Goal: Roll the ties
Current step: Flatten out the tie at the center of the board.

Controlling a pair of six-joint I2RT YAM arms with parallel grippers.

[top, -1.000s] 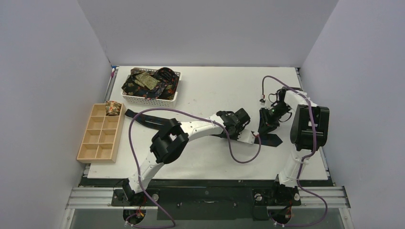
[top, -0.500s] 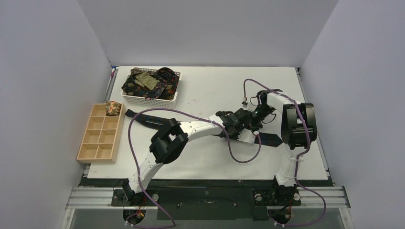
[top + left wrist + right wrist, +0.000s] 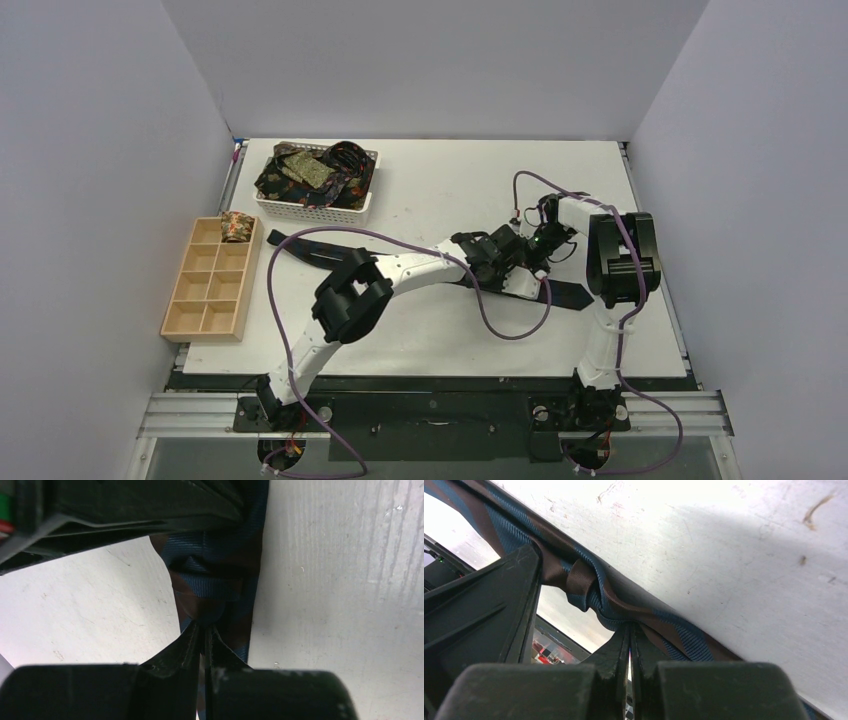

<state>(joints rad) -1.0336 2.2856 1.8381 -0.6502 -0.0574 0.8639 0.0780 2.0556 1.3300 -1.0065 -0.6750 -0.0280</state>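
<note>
A long dark tie [image 3: 300, 248] with blue and brown stripes lies across the table from the left to its wide end [image 3: 566, 292] at the right. My left gripper [image 3: 506, 250] and right gripper [image 3: 534, 246] meet at a bunched fold of it at mid-table. In the left wrist view the left gripper [image 3: 205, 628] is shut, its tips pinching the folded tie [image 3: 215, 575]. In the right wrist view the right gripper [image 3: 630, 628] is shut on the twisted tie [image 3: 589, 587], with the left gripper's black body [image 3: 484, 610] right beside it.
A white lattice basket [image 3: 372, 192] at the back left holds several patterned ties [image 3: 310, 172]. A pale wooden compartment tray [image 3: 208, 300] stands at the left edge with one small patterned roll [image 3: 237, 226] in its far right compartment. Purple cables loop over both arms.
My right gripper has moved left, from beside the tie's wide end up against the left gripper. The left arm has hardly moved.
</note>
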